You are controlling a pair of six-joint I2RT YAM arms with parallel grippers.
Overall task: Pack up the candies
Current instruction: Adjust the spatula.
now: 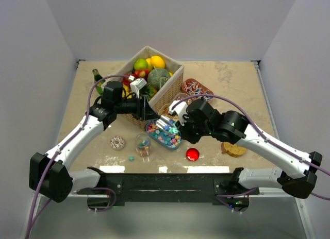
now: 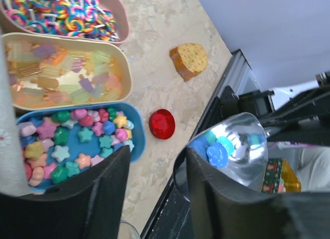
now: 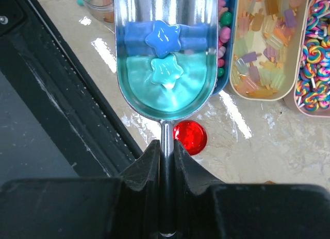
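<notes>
R gripper (image 3: 166, 151) is shut tight on the thin handle of a shiny metal scoop (image 3: 165, 100), mid frame in its wrist view. Two star candies (image 3: 165, 37) sit in the scoop, one blue, one teal. Lots more candies (image 2: 77, 141) fill the blue tray (image 2: 140, 138) at lower left of the L wrist view. Above it sits a yellow tray (image 2: 127, 82) w/ ice-pop sweets, then a pink tray (image 2: 122, 20) w/ swirly lollies. L gripper (image 2: 157, 156) has its fingers partly apart, nothing btwn them. A red lid (image 2: 162, 123) lies just right of the blue tray. In the top view a small glass jar (image 1: 143, 143) stands just lower left of that tray.
</notes>
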